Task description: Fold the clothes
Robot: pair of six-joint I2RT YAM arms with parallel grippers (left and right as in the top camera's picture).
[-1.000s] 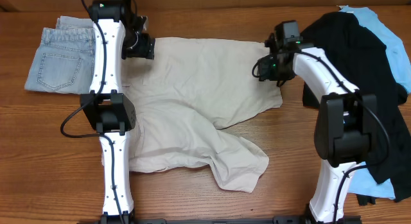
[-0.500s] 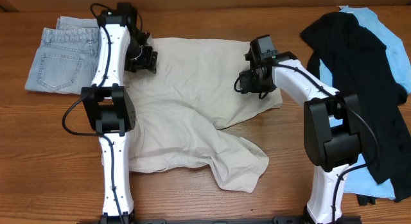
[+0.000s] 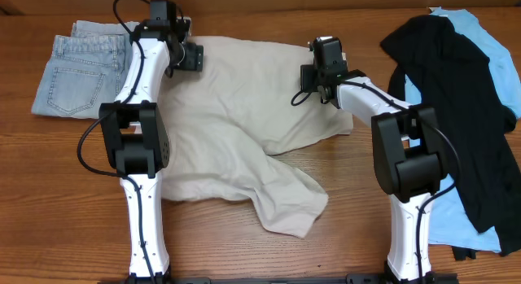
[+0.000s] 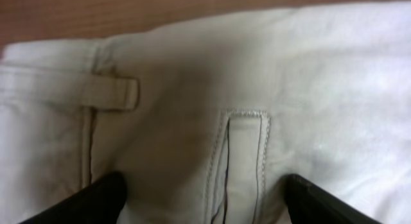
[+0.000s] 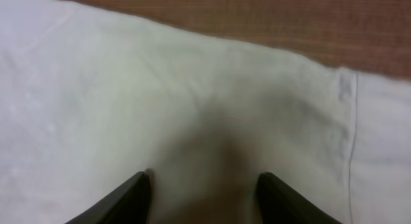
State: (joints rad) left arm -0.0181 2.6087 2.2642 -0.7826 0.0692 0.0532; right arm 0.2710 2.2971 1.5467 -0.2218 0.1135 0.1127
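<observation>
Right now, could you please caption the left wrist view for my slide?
Open left tool over a belt loop of the beige shorts.

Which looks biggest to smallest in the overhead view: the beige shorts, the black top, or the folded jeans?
1. beige shorts, spread out widest
2. black top, draped and crumpled, so its real size is unsure
3. folded jeans, clearly smallest

A robotics lab bench: twin white arms (image 3: pixel 142 219) mounted at a wooden table (image 3: pixel 220 255).
</observation>
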